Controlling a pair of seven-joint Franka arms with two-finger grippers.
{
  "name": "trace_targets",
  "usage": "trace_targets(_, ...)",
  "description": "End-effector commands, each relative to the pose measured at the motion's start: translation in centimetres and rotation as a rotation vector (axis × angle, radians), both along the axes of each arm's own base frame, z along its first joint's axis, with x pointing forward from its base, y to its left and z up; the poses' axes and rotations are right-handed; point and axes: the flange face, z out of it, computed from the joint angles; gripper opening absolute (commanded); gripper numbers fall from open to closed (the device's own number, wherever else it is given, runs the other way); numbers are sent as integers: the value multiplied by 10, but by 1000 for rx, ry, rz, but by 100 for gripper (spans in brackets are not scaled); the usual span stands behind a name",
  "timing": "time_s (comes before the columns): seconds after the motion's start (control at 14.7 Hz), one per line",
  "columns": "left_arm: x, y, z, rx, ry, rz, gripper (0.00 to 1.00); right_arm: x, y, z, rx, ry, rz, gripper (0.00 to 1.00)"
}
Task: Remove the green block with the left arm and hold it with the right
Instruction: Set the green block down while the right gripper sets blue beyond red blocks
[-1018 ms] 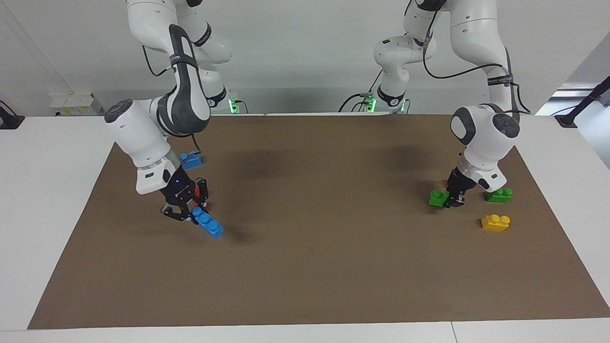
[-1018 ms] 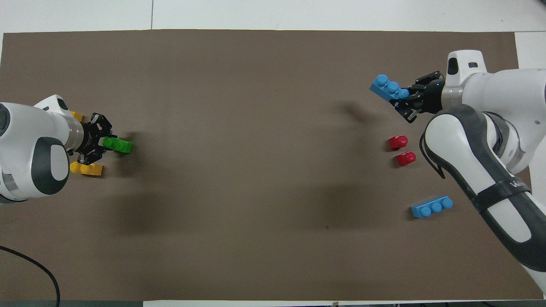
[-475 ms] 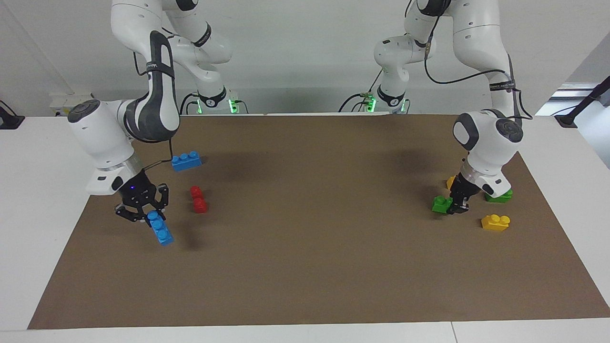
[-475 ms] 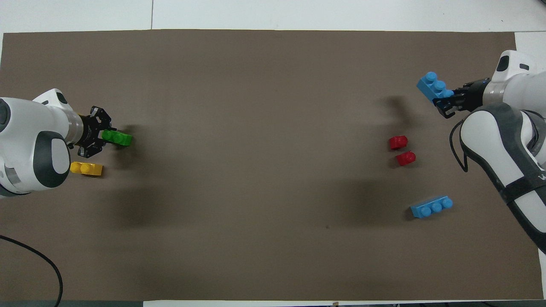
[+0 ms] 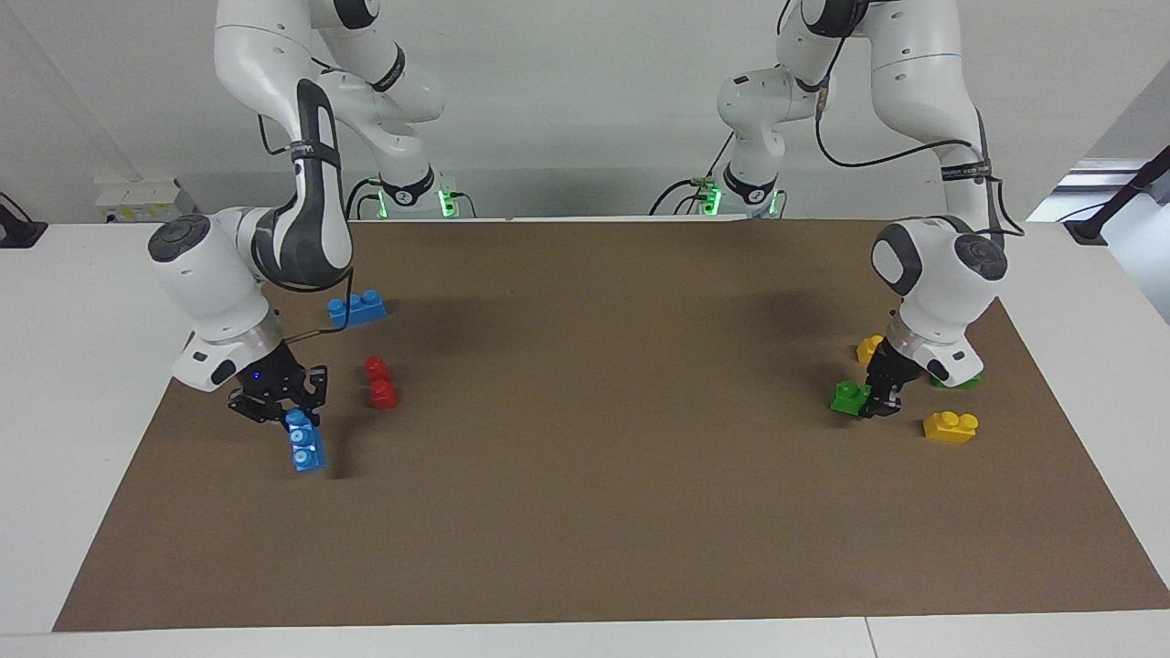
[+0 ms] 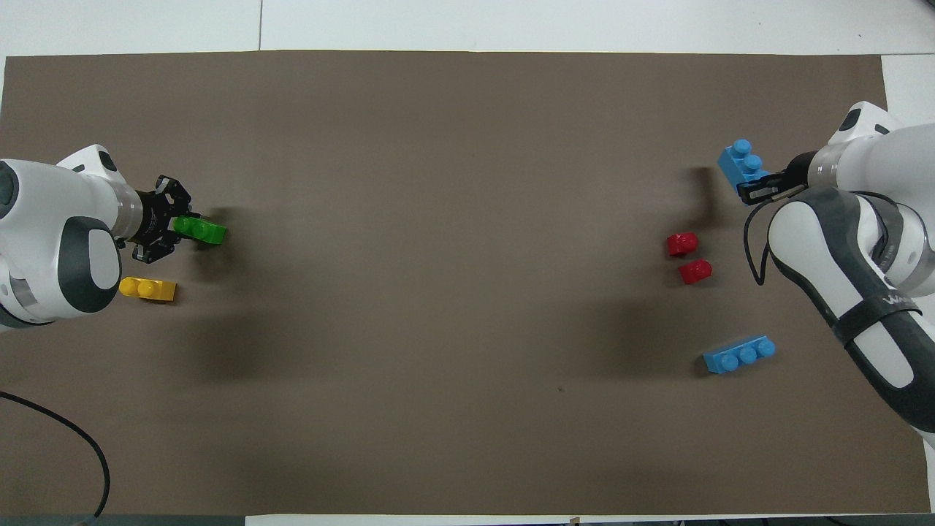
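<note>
The left gripper [image 5: 879, 402] is down low over the brown mat [image 5: 594, 512] at its own arm's end of the table, clenched on the green block [image 5: 849, 396], which sticks out sideways from the fingertips toward the middle of the table. From overhead the same block [image 6: 201, 229] pokes out of the black fingers [image 6: 169, 219] just above the mat; whether it touches the mat cannot be told. Just beside this gripper lies a yellow brick [image 5: 951, 426], a little farther from the robots, and a second yellow brick [image 5: 869, 348] peeks out from under the wrist, nearer to the robots. Another green brick [image 5: 955, 380] is mostly hidden under the wrist housing.

At the other end, the right gripper [image 5: 291, 413] has its fingers clamped on a blue brick [image 5: 304, 443], which sticks out level from the fingertips over the mat. Near it sit two red bricks [image 5: 380, 382], toward the table's middle, and a second blue brick [image 5: 357, 308] lies nearer to the robots.
</note>
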Motion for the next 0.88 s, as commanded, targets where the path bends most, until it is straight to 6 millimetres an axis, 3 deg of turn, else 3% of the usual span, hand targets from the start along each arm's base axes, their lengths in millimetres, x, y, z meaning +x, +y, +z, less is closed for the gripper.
trace_targets(0.0,10,7,-10,-9,-8,-13,0,-2,-3,-11,-22,-20,-22,13)
trace_targets(0.2,11,9,-15,-8,-3,-26,0,-14,1,-28,-45,-88,-12,13)
trace_targets(0.61,9,11,-16,-10,8,-31,0,-26,10,-43,-47,-126,-26,14)
trace_targets(0.81,8,12,-13,-10,14,-29,20,-33,11,-52,-46,-125,-33,14)
